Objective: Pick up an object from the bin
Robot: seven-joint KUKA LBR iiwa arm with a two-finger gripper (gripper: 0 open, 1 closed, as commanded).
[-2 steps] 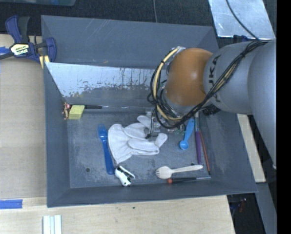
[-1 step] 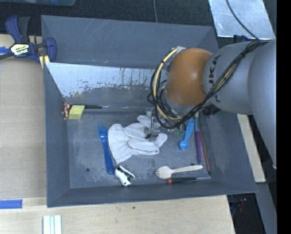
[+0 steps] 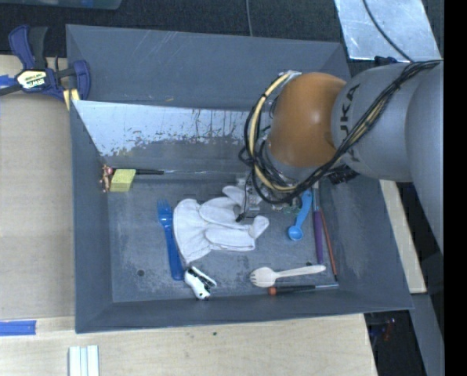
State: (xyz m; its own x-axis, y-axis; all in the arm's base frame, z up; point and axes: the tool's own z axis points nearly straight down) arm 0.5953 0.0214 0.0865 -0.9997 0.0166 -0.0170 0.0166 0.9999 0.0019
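Observation:
My gripper (image 3: 247, 205) reaches down under the orange wrist cover, in the middle of the bin. It is right above the upper right end of a white glove (image 3: 210, 227) that lies flat on the bin floor, and seems to touch it. A small blue spoon (image 3: 298, 221) lies just to the gripper's right. Whether the glove is gripped I cannot tell.
A long blue tool (image 3: 171, 243) lies left of the glove, with a small white and black piece (image 3: 199, 282) below it. A white spoon (image 3: 285, 274), a red-tipped pen (image 3: 300, 289) and a purple pen (image 3: 320, 237) lie at the lower right. A yellow-headed brush (image 3: 122, 180) rests at the back left.

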